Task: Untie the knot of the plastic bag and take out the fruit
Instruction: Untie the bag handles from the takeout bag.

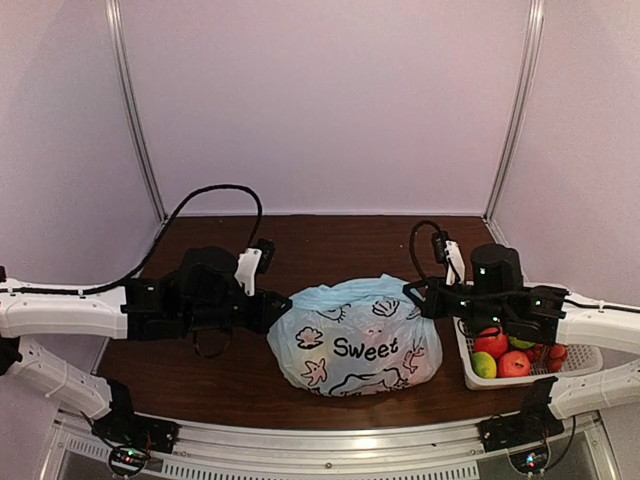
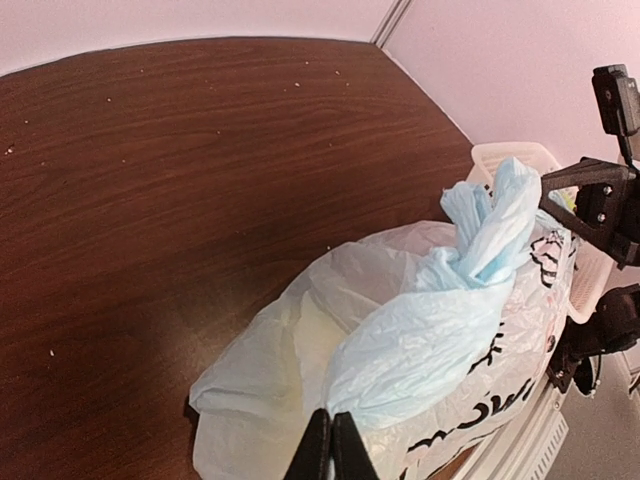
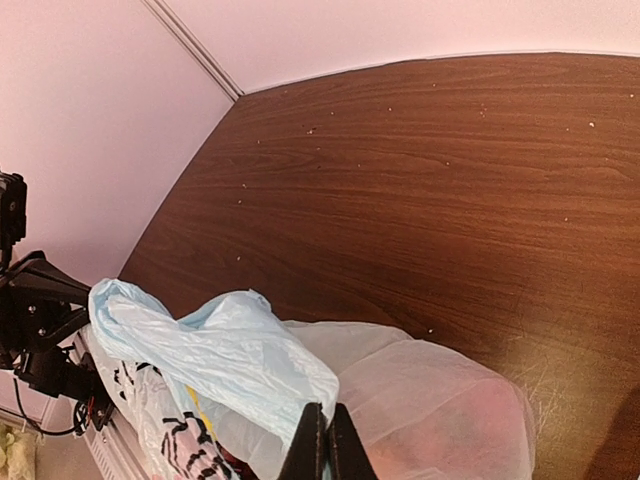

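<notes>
Plastic bag (image 1: 355,340) is sitting mid-table (image 1: 330,250) btwn the two arms, full and rounded, "Sweet" print facing the near edge. Bag's top is stretched sideways between the two grippers, knot not yet undone. Left gripper (image 2: 330,450) is meeting the bag's left flank w/ jaws fully closed. Right gripper (image 3: 322,445) is doing likewise on the right side, jaws closed too. Both are pinching film. Prob. they're flanking the bag to pull at the knot from both sides. Fruit is lying inside, hidden by film, so none is out. White mesh basket (image 1: 590,362) w/ red and green fruit (image 1: 500,358) is sitting just right of the bag, under the right arm.
</notes>
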{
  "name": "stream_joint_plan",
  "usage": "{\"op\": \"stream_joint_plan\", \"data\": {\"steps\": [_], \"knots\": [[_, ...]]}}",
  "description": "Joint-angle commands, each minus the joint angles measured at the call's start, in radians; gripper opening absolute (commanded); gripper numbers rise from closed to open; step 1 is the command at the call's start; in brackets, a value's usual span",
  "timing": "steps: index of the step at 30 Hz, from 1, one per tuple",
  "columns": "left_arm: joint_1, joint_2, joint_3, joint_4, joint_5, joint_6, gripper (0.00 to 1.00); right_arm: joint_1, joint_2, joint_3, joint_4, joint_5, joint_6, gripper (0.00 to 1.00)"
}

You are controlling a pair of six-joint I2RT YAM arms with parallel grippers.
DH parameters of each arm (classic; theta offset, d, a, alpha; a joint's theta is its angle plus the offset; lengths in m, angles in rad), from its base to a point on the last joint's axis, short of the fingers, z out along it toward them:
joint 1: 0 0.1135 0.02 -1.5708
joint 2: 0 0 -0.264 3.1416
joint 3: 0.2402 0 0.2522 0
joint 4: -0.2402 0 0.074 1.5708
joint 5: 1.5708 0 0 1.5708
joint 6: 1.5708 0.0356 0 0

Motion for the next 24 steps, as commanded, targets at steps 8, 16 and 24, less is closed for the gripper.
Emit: {"op": "stream_joint_plan", "data": {"steps": [8,16,24], "knots": [[0.008,-0.016,-0.022,0.022,0.000,-0.007,0.00,-0.005,-0.005,-0.023,-0.008,0.015,0.007,0.00],[0.008,-0.023,0.025,-0.001,0.025,0.025,0.39,-0.005,-0.003,0.079,-0.074,-0.048,-0.080,0.60],[0.008,-0.059,0.076,-0.016,0.005,0.033,0.80,-0.005,0.037,0.227,-0.240,-0.094,-0.250,0.88]]}}
